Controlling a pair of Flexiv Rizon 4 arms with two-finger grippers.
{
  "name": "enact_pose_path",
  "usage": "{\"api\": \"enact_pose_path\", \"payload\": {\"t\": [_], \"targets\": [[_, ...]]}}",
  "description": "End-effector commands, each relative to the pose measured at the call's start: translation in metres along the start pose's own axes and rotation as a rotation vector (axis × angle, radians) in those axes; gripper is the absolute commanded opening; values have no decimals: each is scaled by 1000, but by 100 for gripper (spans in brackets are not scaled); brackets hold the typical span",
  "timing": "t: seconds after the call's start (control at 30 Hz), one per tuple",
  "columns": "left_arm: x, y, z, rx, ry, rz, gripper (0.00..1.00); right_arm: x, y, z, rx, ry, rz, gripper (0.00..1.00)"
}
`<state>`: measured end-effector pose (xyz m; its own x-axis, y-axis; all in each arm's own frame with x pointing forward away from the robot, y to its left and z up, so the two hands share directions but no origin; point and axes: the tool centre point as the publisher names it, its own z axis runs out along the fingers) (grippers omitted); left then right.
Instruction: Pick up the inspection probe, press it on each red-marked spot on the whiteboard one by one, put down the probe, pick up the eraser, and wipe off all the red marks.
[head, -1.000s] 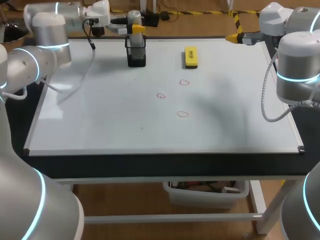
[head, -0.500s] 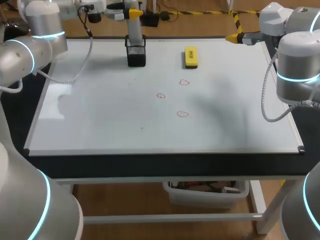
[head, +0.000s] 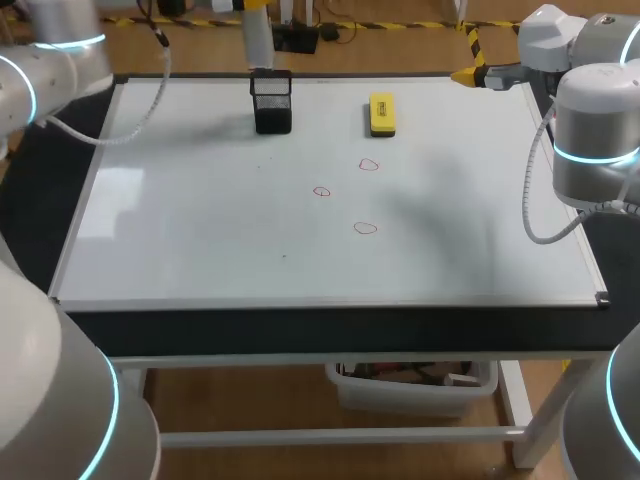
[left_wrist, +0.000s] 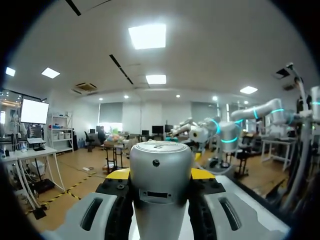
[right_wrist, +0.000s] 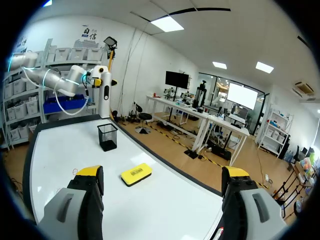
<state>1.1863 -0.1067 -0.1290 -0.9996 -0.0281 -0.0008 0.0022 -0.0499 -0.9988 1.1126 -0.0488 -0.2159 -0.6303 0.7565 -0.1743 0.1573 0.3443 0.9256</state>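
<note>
Gripping: left gripper (left_wrist: 161, 176) is clamping probe (head: 256, 40), clear of mesh holder (head: 272, 100) | right gripper (right_wrist: 162, 182) is idling, fingers apart | risk: probe slipping or tilting in the grip, missing small red marks (head: 366, 228).

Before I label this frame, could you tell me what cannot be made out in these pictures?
1. Left wrist view: the probe, clamped in the left gripper, fills the middle; no red marks show.
2. Head view: that gripper is mostly cut off by the upper edge; only the probe's lower part shows above the holder.
3. Right wrist view: no red marks show, perhaps behind the right gripper.
4. The holder's inside is too dark in every view.
</note>
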Motion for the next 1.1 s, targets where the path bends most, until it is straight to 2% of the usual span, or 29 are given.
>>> {"api": "enact_pose_path", "payload": {"t": [0.03, 0.7, 1.1], "targets": [[32, -13, -17, -55, -281, 5, 0, -1, 0, 0, 0, 1, 0, 100], [83, 4, -124, -46, -539, 36, 0, -1, 0, 0, 0, 1, 0, 100], [93, 20, -158, -33, -599, 30, 0, -1, 0, 0, 0, 1, 0, 100]]}}
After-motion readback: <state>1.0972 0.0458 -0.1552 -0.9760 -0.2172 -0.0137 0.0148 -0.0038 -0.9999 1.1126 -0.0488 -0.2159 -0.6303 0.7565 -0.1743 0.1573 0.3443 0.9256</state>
